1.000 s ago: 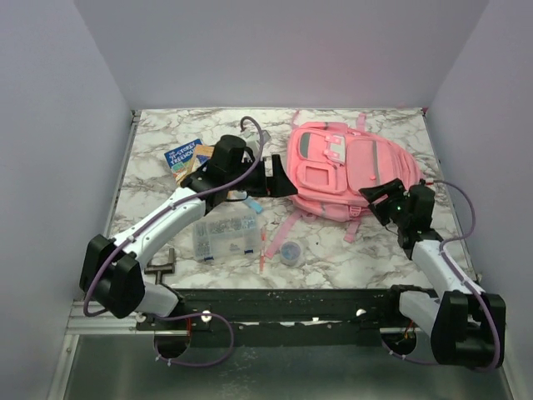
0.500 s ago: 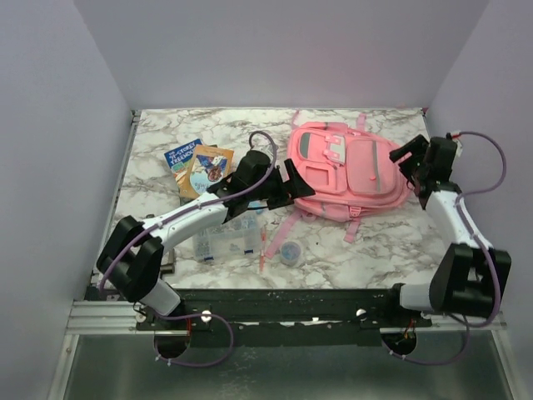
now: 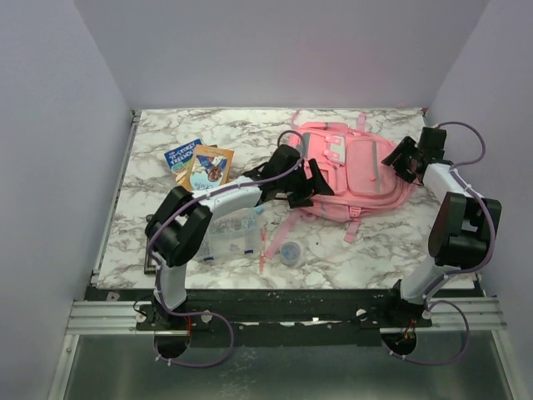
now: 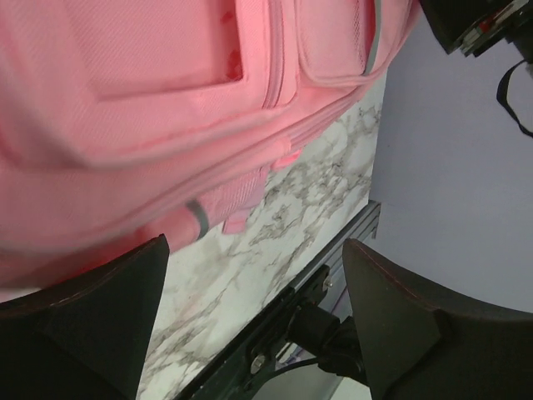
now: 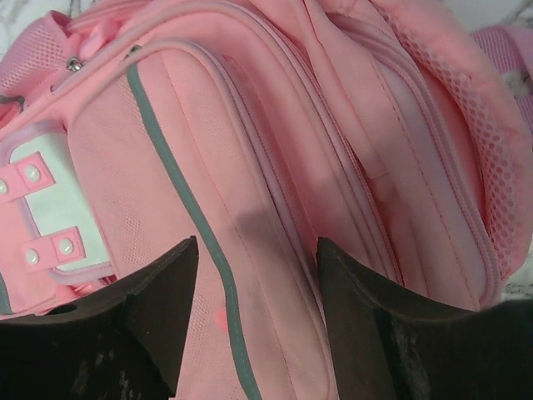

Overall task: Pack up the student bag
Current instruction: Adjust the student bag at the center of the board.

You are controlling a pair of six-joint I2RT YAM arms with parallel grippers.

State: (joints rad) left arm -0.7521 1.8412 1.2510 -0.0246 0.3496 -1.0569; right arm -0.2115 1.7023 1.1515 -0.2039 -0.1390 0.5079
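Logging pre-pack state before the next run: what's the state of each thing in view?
student bag: lying flat, front up, zips look closed
left gripper: open, empty, at the bag's edge
right gripper: open, empty, over the bag
compartment box: flat on table, lid state unclear
books: closed, flat, overlapping

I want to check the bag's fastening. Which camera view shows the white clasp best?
The right wrist view: the white clasp is close and its pink studs are clear. The top external view shows it only small. The left wrist view shows the student bag, but no clasp.
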